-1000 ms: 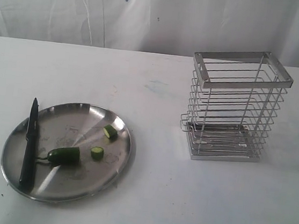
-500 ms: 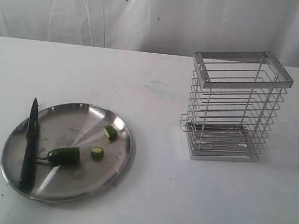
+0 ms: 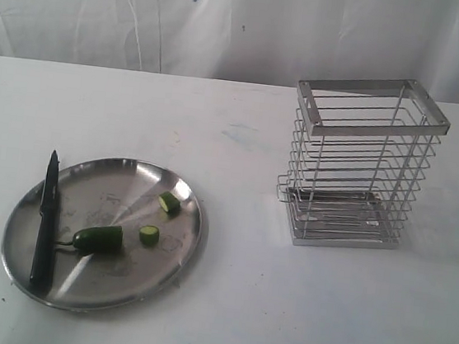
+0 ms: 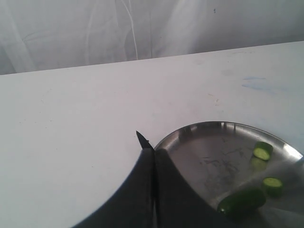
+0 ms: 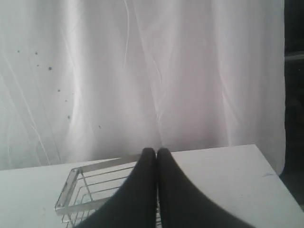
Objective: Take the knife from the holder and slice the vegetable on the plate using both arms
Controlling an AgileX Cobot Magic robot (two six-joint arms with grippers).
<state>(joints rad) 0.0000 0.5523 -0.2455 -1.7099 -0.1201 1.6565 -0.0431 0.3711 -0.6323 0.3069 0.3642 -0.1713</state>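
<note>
**Knife lay on the plate beside the cut vegetable**

In the exterior view, a big round shiny steel plate (image 3: 180,241) sat on the white table (image 3: 278,327), on the left. A small knife with a black handle and a dark pointed blade (image 3: 45,217) lay flat along the plate's left side, its tip pointing to the far edge. A small green pod with a thin stem (image 3: 96,239) lay just beside the knife, near the middle of the plate. Two little green cut slices (image 3: 149,234) lay close by, apart from each other. The tall silver wire basket with a flat steel top rim (image 3: 363,162) stood upright on the right, well apart from the plate. No arm showed here.

In the left wrist view, the black left gripper (image 4: 153,159) had its two fingers pressed together with nothing between them. The knife tip (image 4: 141,139) poked out just past them. The plate (image 4: 209,130), the pod (image 4: 241,201) and the slices (image 4: 261,153) lay near.

In the right wrist view, the black right gripper (image 5: 156,153) was pinched closed too, holding nothing. It was up above the wire basket (image 5: 95,190), with a white curtain (image 5: 142,71) behind.
</note>
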